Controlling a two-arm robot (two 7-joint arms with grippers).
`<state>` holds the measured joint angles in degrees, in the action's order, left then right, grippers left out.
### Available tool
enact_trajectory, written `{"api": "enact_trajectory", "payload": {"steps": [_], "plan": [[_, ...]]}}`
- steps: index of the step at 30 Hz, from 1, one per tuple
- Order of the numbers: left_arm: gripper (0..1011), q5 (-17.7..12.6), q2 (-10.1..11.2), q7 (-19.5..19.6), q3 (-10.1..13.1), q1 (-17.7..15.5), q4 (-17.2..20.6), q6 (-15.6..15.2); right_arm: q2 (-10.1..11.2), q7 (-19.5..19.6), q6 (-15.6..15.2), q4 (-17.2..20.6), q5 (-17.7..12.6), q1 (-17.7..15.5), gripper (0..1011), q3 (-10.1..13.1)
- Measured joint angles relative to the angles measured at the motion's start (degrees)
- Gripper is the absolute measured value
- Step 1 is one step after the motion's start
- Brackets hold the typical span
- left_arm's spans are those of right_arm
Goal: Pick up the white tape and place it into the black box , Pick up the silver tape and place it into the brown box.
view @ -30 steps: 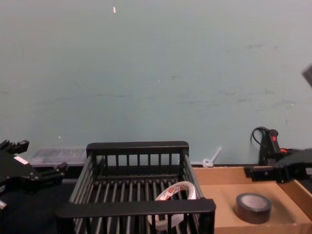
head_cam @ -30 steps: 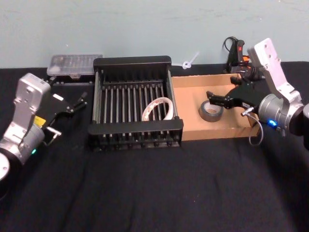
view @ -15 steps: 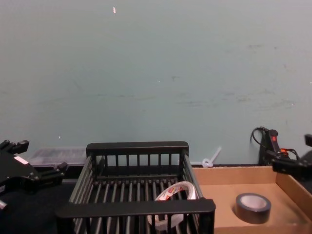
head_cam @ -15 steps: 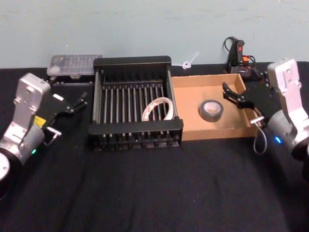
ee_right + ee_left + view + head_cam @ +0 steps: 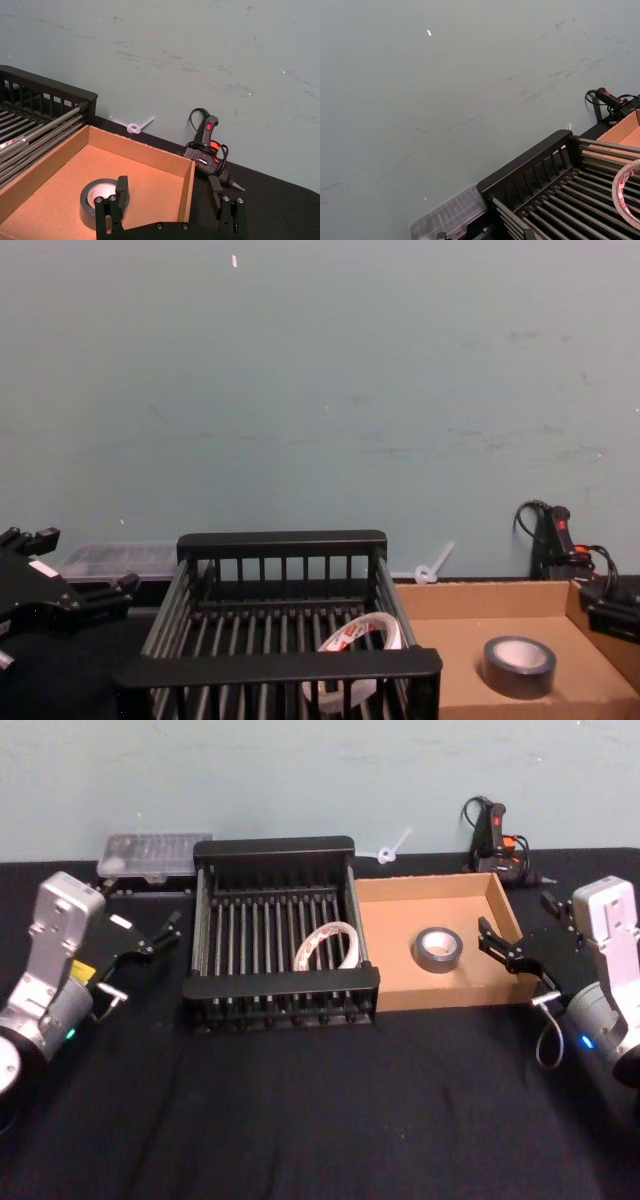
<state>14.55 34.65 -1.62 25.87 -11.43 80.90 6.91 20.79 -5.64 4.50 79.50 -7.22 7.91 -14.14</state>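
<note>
My right hand hangs open just past the right wall of the brown box, holding nothing. My left hand sits open and empty left of the black box. The silver tape lies flat in the brown box. The white tape leans tilted on the black box's bars. The two boxes touch side by side, and bare bench lies in front.

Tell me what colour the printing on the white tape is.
Red, on the white tape; clearest in the chest view.
</note>
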Motion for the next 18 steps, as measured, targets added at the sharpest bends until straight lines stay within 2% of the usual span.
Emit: {"api": "enact_trajectory", "payload": {"steps": [18], "plan": [[1001, 0.00, 0.00, 0.00, 0.00, 0.00, 0.00, 0.00, 0.16, -0.08, -0.02, -0.01, 0.00, 0.13, 1002, -0.26]]}}
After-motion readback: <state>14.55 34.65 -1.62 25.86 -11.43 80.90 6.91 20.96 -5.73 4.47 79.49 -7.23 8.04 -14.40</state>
